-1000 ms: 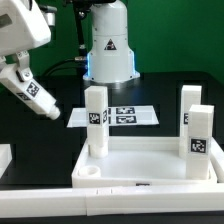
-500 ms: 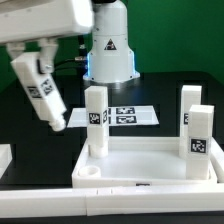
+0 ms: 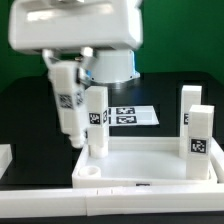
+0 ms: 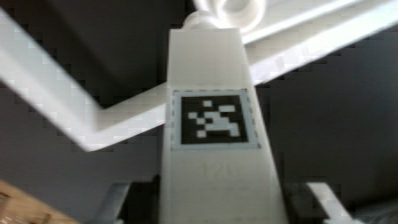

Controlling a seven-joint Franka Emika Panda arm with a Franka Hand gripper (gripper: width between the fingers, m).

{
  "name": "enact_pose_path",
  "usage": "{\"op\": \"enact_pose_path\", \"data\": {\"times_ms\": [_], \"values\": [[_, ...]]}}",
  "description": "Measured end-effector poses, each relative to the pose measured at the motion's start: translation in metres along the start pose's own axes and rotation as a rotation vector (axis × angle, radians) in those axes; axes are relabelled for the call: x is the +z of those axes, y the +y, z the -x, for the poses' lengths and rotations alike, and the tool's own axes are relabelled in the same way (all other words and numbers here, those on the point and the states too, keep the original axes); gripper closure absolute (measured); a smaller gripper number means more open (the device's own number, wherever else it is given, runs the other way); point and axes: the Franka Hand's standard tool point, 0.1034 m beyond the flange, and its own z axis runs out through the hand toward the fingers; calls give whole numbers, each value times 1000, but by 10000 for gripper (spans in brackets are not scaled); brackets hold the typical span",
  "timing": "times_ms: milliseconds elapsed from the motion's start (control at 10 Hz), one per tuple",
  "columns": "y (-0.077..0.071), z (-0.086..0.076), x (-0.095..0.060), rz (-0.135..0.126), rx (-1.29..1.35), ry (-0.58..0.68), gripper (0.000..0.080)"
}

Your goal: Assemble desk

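Tool [image 3: 66, 78] and leg [image 3: 69, 108] had travelled together: a second before, the arm sat far off at the exterior view's left with the leg slanted over bare black tabletop [image 3: 30, 110], and now it hung nearly upright just beside the desk panel [image 3: 140, 165], close to the back corner on that side. The tool was clamped on the leg's upper end; the wrist view showed the leg [image 4: 214, 120] running straight out from between the fingers [image 4: 327, 200], tag facing the camera, with the panel's white rim beyond it.

Three legs already stood upright in the panel, one [image 3: 96, 120] right next to the carried leg and two [image 3: 194, 135] at the exterior view's right. The round socket [image 3: 91, 172] at the near corner on the exterior view's left looked unfilled, and I judged that was where the fourth leg belonged.

So the carry seemed mostly done. To my eye the leg's lower end hung above and outside the rim, not yet over that socket; it would have to come forward and straighten fully before going down.

The marker board [image 3: 125, 116] lay flat behind the panel.
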Motion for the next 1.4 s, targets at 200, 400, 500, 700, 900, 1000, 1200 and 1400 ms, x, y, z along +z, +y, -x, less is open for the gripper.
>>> {"op": "enact_pose_path", "data": {"times_ms": [200,400,500,700,900,1000,1200,1400], "values": [[-16,-9,13,7,-99,27,515],[-15,-8,14,9,-96,23,515],[-15,-8,14,9,-97,23,515],[-20,-3,20,10,-102,24,515],[-21,1,24,13,-108,19,515],[-21,2,26,15,-110,18,515],[-17,5,30,23,-115,11,515],[-17,9,35,29,-121,6,515]]}}
